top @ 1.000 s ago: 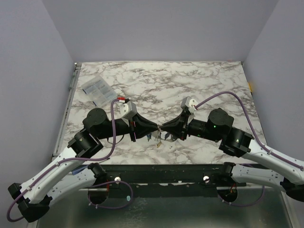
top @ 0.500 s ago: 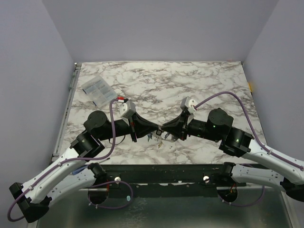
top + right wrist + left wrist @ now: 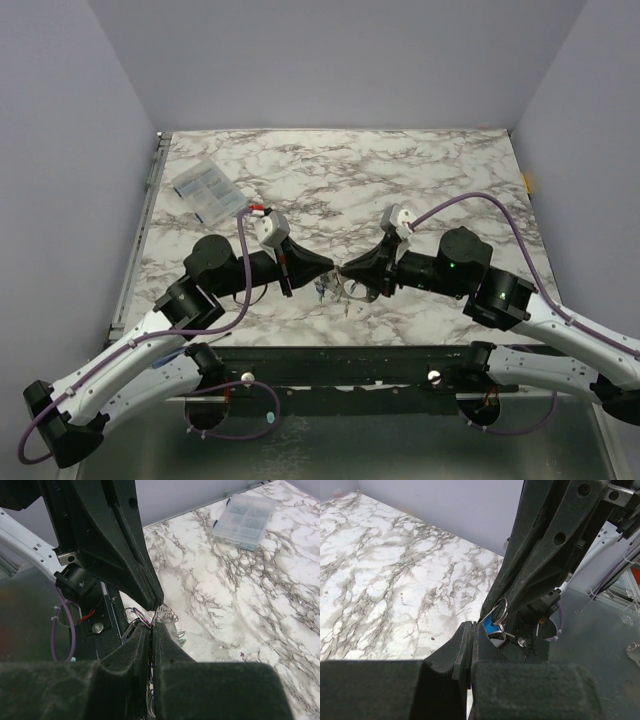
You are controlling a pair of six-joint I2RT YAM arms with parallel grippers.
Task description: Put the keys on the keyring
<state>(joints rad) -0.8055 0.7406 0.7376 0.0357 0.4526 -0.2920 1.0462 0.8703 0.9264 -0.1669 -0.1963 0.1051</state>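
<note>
Silvery and thin, the keyring [image 3: 500, 611] sits where the two grippers meet, over the near part of the marble table [image 3: 420, 170]. The left gripper [image 3: 328, 270] and the right gripper [image 3: 346, 271] point at each other, tips almost touching. Both pairs of jaws are pressed together to a thin slit, and whether either pinches metal cannot be told. In the left wrist view a blue key head [image 3: 489, 626] shows just past the left fingertips, under the ring, which lies against the right fingers. From above, the keys [image 3: 338, 291] hang just below the two tips. A clear plastic box [image 3: 205, 190] lies well apart, at the far left.
</note>
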